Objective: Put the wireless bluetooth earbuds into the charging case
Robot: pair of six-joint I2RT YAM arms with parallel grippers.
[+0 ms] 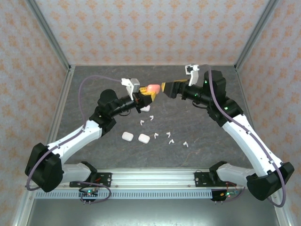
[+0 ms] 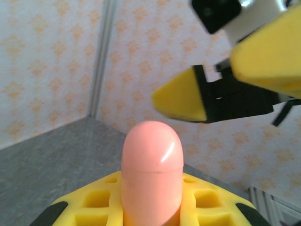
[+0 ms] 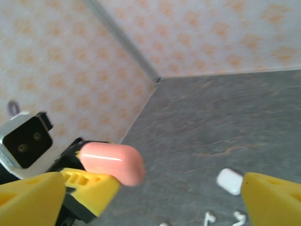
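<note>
Six white earbuds [image 1: 171, 141], three white cases [image 1: 144, 138], one pink case [image 1: 152, 88]

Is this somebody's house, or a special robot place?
Most likely a robot testing booth, not a house. A left arm and a right arm are bolted to a metal rail at the edge of a grey table. Patterned wall panels in metal frames box it all in.

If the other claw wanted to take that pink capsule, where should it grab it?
Probably the rounded free end of the pink case, above its seam. The left gripper is shut on the other end, so only that dome sticks out. The open right gripper faces it, so coming straight on, a finger either side, looks best.
</note>
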